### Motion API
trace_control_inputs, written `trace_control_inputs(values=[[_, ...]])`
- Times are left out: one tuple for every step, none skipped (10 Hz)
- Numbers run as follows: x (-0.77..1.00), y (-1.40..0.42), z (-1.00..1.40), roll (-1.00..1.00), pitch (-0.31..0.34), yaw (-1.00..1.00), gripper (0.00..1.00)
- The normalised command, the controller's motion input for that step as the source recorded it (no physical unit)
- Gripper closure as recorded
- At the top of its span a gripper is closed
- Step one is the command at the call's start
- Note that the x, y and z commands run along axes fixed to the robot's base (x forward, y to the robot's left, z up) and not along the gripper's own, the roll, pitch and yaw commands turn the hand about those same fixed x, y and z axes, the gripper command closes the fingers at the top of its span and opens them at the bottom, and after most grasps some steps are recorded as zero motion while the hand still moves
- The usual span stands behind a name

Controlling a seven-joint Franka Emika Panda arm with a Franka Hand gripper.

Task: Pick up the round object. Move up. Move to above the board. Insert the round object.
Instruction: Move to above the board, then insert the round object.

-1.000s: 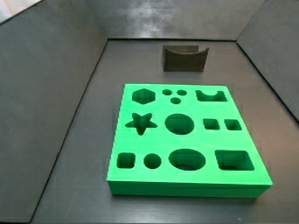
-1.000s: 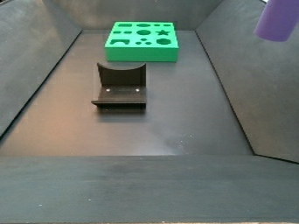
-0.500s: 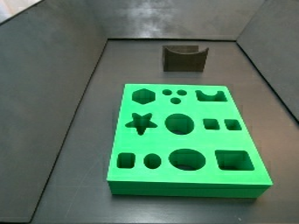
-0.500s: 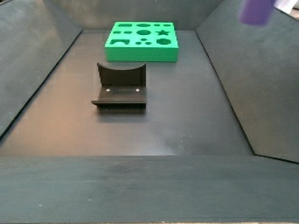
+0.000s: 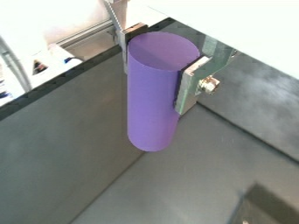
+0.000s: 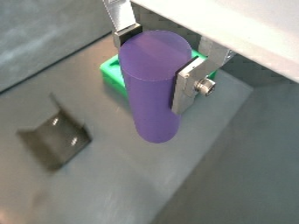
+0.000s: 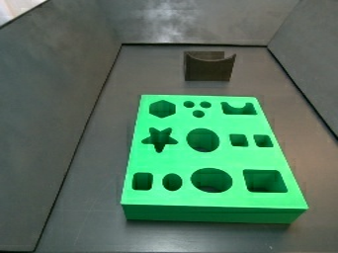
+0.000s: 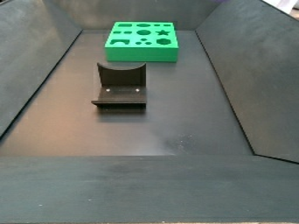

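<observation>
In both wrist views my gripper (image 5: 156, 61) (image 6: 158, 63) is shut on the round object, a smooth purple cylinder peg (image 5: 153, 92) (image 6: 155, 83) that hangs upright between the silver fingers (image 5: 191, 83) (image 6: 190, 81), high above the dark floor. The board, a bright green slab with shaped cutouts, lies on the floor in both side views (image 7: 209, 158) (image 8: 143, 41); a green corner of it (image 6: 114, 73) shows behind the peg in a wrist view. Neither the gripper nor the peg shows in the side views.
The fixture, a dark L-shaped bracket on a base plate, stands on the floor apart from the board (image 8: 119, 86) (image 7: 208, 65) (image 6: 52, 140). Dark grey walls (image 8: 239, 70) enclose the floor on all sides.
The peg showed at the upper right edge of a side view, rose and shifted left half a second ago, and has now left that view.
</observation>
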Motion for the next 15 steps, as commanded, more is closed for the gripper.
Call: trace_control_inputs(values=[[0.54,-1.0,0.19,-0.01,0.107,0.01,1.0],[0.55,-1.0,0.19,-0.01,0.115,0.01,1.0],[0.55,-1.0,0.19,0.0,0.121,0.01,1.0],[0.58,-1.0,0.19,0.0,0.132,0.01,1.0],[0.6,-1.0,0.19,0.02,0.138,0.01,1.0],[0.63,-1.0,0.2,0.03,0.144,0.01,1.0],[0.57,-0.87,0.18,0.05,0.143,0.01,1.0],[0.33,-0.42,0.09,0.08,0.148,0.01,1.0],[0.22,-0.26,0.06,0.07,0.126,0.01,1.0],[0.0,0.03,0.0,0.0,0.0,0.0,1.0],[0.0,-0.01,-0.02,0.0,0.0,0.0,1.0],[0.05,-0.04,-0.05,0.0,0.0,0.0,1.0],[0.11,-0.12,-0.12,0.0,-0.01,0.0,1.0],[0.21,-0.25,-0.26,0.05,-0.04,0.0,1.0],[0.32,-0.35,-0.35,0.14,-0.041,0.02,1.0]])
